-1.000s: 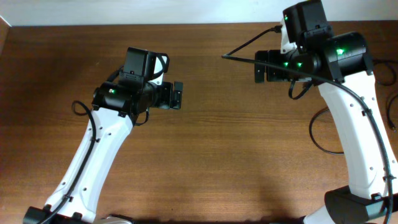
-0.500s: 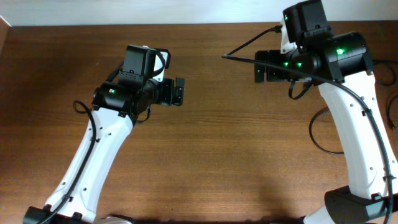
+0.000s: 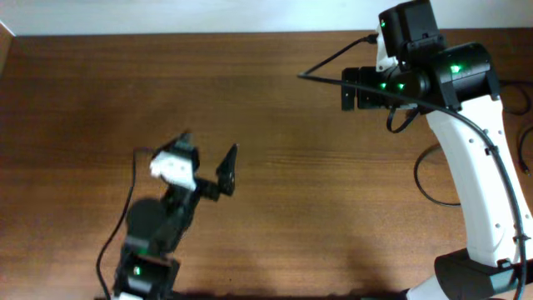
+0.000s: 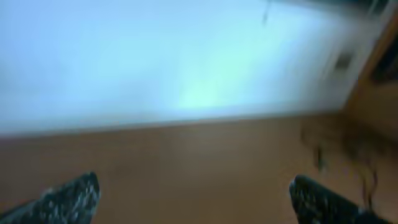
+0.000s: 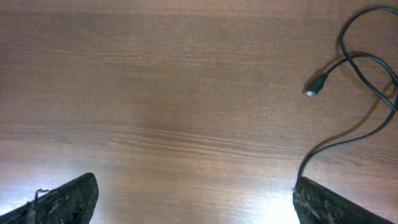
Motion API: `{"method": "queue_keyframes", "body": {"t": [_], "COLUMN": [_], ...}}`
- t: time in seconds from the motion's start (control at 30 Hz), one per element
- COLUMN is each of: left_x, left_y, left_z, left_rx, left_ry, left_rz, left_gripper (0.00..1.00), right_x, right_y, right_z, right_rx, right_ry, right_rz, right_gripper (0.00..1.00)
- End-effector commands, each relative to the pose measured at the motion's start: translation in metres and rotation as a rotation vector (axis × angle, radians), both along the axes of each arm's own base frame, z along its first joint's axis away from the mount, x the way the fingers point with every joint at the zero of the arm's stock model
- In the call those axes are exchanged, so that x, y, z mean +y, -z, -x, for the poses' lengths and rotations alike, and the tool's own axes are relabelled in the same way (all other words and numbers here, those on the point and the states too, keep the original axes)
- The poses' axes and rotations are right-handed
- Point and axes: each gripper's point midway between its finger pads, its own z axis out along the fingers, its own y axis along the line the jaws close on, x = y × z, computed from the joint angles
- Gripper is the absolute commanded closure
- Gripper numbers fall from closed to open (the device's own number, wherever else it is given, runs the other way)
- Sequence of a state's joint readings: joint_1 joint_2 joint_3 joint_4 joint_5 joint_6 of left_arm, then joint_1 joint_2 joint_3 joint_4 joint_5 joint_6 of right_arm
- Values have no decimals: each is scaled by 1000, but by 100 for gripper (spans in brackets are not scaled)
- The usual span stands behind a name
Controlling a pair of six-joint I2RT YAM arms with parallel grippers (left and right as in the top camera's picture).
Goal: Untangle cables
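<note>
A thin black cable with a small metal-tipped plug lies loose on the wooden table at the right of the right wrist view. It curves down past the right finger without touching it. My right gripper hovers open over bare wood, at the upper right in the overhead view. My left gripper is drawn back high above the table at the middle left, blurred by motion. In its own view the left gripper is open and empty, facing a pale wall. Blurred dark strands show at the right there.
A thin black loop lies on the table beside the right arm's white link. A thicker black wire runs from the right arm's wrist. The table's far edge meets a pale wall.
The left arm has swung back and up toward the near edge, folding up, and its wrist view is now blurred. The right arm has not moved. Both grippers stay open.
</note>
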State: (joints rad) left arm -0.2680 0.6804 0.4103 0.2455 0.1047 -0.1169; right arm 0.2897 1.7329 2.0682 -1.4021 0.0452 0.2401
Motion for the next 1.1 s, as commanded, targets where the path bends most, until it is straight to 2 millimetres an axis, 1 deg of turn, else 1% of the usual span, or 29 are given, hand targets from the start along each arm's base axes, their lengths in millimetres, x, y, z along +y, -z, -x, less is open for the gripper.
{"method": "queue_keyframes", "body": {"t": [0.0, 0.1, 0.17, 0.2, 0.23, 0.27, 0.33, 0.37, 0.47, 0.5, 0.63, 1.07], "left_x": [9, 14, 18, 18, 20, 23, 35, 40, 56, 60, 72, 72], "left_y": [11, 21, 15, 16, 22, 30, 61, 69, 102, 109, 108, 107], "left_z": [32, 50, 54, 54, 53, 50, 43, 43, 48, 51, 52, 52], "left_rx": [-157, -286, -310, -308, -283, -251, -129, -98, 28, 53, 47, 45], "left_ry": [2, 1, -17, -19, -30, -49, -99, -118, -175, -188, -233, -233], "left_rz": [44, 79, 88, 87, 81, 73, 34, 25, -6, -11, -8, -8], "left_gripper": [1, 1, 1, 1, 1, 1, 1, 1, 1, 1, 1, 1], "right_x": [0, 0, 0, 0, 0, 0, 0, 0, 0, 0, 0, 0], "right_y": [-6, -5, -5, -6, -5, -5, -5, -6, -5, -5, -5, -5], "right_z": [1, 1, 1, 1, 1, 1, 1, 1, 1, 1, 1, 1], "right_rx": [-16, -15, -15, -16, -15, -15, -15, -16, -15, -15, -15, -15], "right_ry": [11, 11, 10, 11, 11, 11, 11, 11, 10, 11, 11, 10], "right_rz": [-3, -2, -2, -3, -3, -3, -3, -3, -2, -3, -3, -2], "right_gripper": [1, 1, 1, 1, 1, 1, 1, 1, 1, 1, 1, 1]}}
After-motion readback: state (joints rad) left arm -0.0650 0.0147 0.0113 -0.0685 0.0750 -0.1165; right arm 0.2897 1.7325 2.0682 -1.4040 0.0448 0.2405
